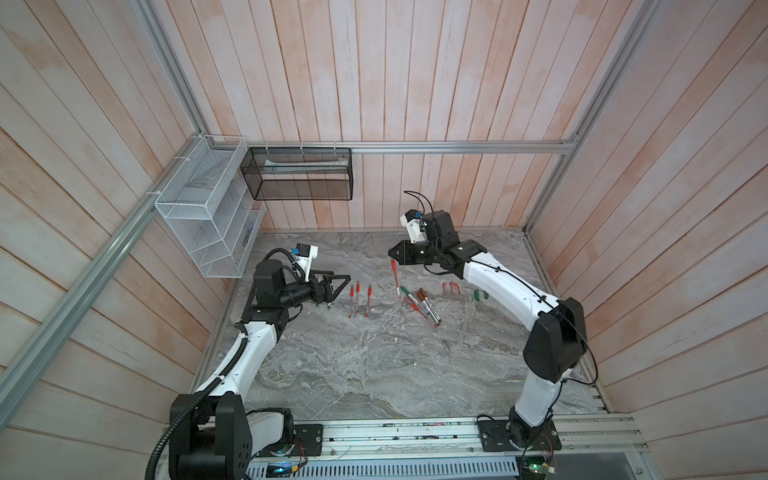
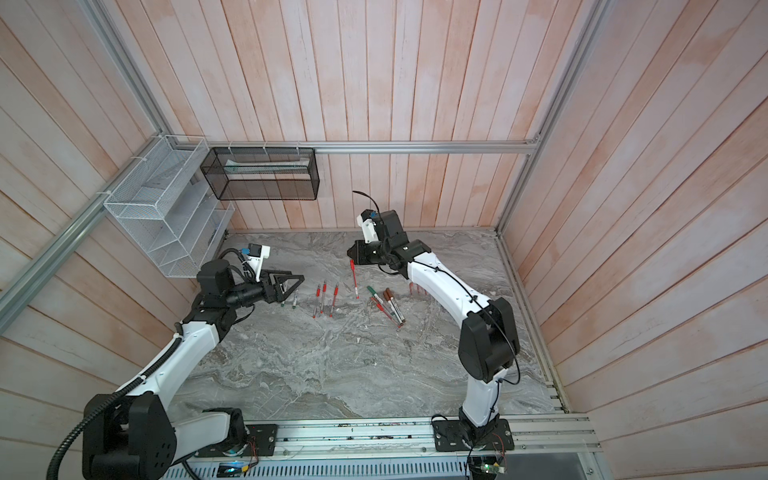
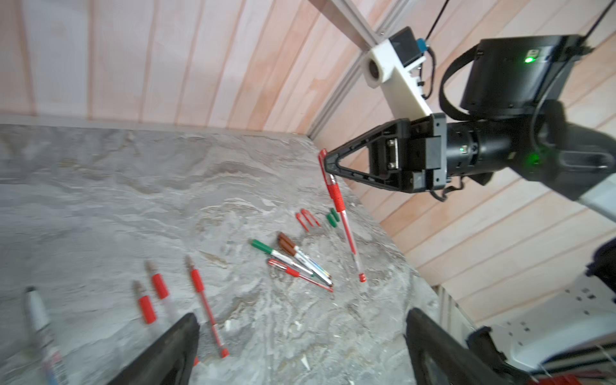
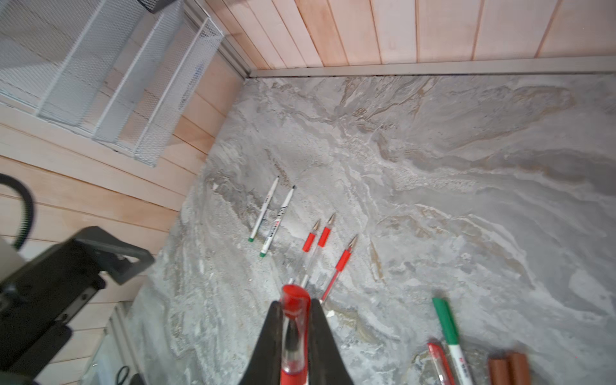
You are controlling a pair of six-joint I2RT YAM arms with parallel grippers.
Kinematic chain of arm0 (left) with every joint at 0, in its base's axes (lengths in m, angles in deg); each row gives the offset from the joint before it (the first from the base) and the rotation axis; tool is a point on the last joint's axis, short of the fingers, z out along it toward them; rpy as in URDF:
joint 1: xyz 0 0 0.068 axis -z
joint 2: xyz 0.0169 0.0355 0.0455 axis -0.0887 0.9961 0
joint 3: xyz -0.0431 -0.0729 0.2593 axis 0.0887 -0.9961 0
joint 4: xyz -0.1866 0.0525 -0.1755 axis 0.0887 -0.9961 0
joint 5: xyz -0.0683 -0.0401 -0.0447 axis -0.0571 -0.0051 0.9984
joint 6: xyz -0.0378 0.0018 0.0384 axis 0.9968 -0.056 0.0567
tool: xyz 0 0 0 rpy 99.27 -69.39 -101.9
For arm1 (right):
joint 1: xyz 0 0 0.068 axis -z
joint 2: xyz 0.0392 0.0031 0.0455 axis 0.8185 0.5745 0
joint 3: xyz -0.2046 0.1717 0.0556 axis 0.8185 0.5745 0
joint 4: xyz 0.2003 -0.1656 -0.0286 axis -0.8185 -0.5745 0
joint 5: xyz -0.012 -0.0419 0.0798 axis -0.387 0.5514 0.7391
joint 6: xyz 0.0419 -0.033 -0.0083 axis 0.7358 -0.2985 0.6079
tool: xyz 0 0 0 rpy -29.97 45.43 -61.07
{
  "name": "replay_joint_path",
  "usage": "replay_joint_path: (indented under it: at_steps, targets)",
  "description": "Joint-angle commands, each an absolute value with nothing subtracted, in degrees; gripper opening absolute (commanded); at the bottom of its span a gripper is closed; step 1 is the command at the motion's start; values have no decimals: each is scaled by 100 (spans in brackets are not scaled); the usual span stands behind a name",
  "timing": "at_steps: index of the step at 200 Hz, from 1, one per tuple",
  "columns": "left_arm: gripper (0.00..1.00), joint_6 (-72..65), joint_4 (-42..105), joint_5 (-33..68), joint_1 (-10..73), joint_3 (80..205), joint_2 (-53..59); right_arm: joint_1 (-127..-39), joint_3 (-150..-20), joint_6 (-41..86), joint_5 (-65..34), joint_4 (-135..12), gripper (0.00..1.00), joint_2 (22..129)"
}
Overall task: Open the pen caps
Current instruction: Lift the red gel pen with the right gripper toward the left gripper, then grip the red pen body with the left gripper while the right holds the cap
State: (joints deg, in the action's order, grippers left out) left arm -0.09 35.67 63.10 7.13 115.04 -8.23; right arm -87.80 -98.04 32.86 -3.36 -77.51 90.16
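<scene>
Work stands roughly half done, by my reckoning. In a top view, three red pens lie bare-tipped at nine o'clock from the middle heap. Two white markers lie uncapped beyond them, under the left arm. Loose pen caps rest on the tabletop: red caps at two o'clock from the heap, green caps at three o'clock. The heap looks untouched; its green marker, two brown markers and capped red pen all wear theirs.

The right claw is clamped on the cap of a hanging pen at eleven o'clock from the heap. Its lower end hangs clear of the tabletop. The left claw gapes wide and empty, well apart from it. That cap and four in the heap remain.
</scene>
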Motion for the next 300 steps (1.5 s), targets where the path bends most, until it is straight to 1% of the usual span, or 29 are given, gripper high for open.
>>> replay_joint_path:
  at_steps: [1, 24, 43, 59, 88, 96, 126, 150, 162, 187, 200, 214, 226, 242, 254, 282, 300]
  targets:
    - [96, 988, 4745, 7219, 880, 11307, -643, -8658, -8592, 4626, 264, -5338, 2, 8511]
    - [95, 1355, 5289, 7330, 1124, 11236, -480, -8653, -7631, 5401, 209, -3766, 1, 8085]
    - [92, 1509, 5271, 7307, 1245, 11343, -312, -8664, -6878, 6082, 171, -2546, 0, 7892]
    - [91, 1271, 5026, 7153, 1382, 11421, -208, -8696, -6287, 6608, 114, -1490, 0, 7842]
    - [90, 764, 4078, 6814, 1701, 11783, 83, -8831, -6072, 6999, 281, -755, 0, 8003]
    - [90, 743, 4019, 6808, 1755, 11849, 182, -8894, -6021, 7039, 271, -615, 0, 8028]
    - [78, 1261, 4481, 7064, 1903, 11893, 428, -8983, -6040, 7097, 296, -480, 0, 8151]
    - [69, 1304, 4503, 7143, 1949, 11980, 454, -9066, -5979, 7089, 221, -355, 0, 8144]
    - [67, 1273, 4535, 7146, 1978, 11953, 468, -9077, -6004, 7051, 250, -429, 0, 8186]
    - [59, 1296, 4580, 7290, 2024, 11939, 425, -9079, -6000, 7059, 256, -365, 0, 8243]
    - [56, 1456, 4846, 7385, 2040, 11867, 411, -9089, -6005, 7039, 265, -312, 0, 8284]
    - [54, 1691, 5242, 7509, 2068, 11760, 420, -9100, -6035, 7036, 329, -338, 0, 8361]
    - [52, 1728, 5223, 7556, 2086, 11781, 405, -9103, -6049, 7059, 331, -310, 0, 8387]
    - [52, 1727, 5181, 7569, 2082, 11794, 360, -9115, -6044, 7036, 314, -299, 0, 8357]
    - [55, 1701, 5173, 7515, 2083, 11759, 328, -9098, -6026, 6995, 324, -341, 0, 8342]
    - [55, 1474, 4888, 7484, 2029, 11766, 171, -9079, -6002, 6946, 285, -455, 0, 8251]
    - [55, 1386, 4808, 7472, 2199, 11741, 174, -9128, -6009, 6919, 248, -384, 0, 8294]
